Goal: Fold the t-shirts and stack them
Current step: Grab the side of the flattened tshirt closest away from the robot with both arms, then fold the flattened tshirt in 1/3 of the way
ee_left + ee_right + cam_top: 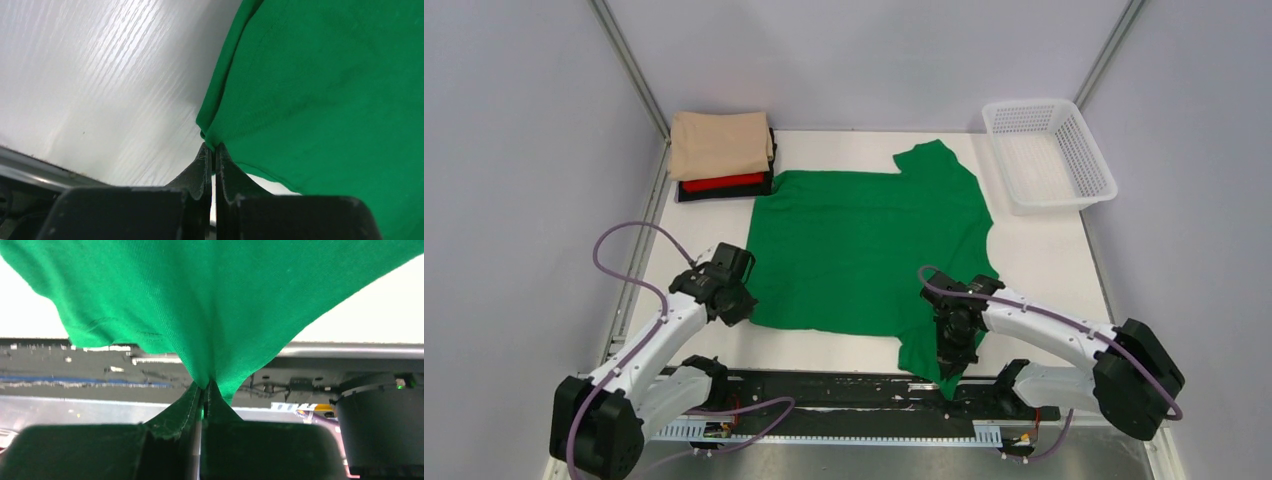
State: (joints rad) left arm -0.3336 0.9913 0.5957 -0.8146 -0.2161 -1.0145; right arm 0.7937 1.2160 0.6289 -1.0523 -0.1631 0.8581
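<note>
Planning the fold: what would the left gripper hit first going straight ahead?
The green t-shirt it pinches: the left gripper points into the spread cloth, with table probably just beneath.

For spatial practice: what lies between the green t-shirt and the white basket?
Only bare table separates the green t-shirt from the white basket, per the top external view.

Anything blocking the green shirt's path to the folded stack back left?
Nothing visible. The left end effector and right end effector pinch the green t-shirt; its far-left corner lies beside the stack. The basket sits far right.
</note>
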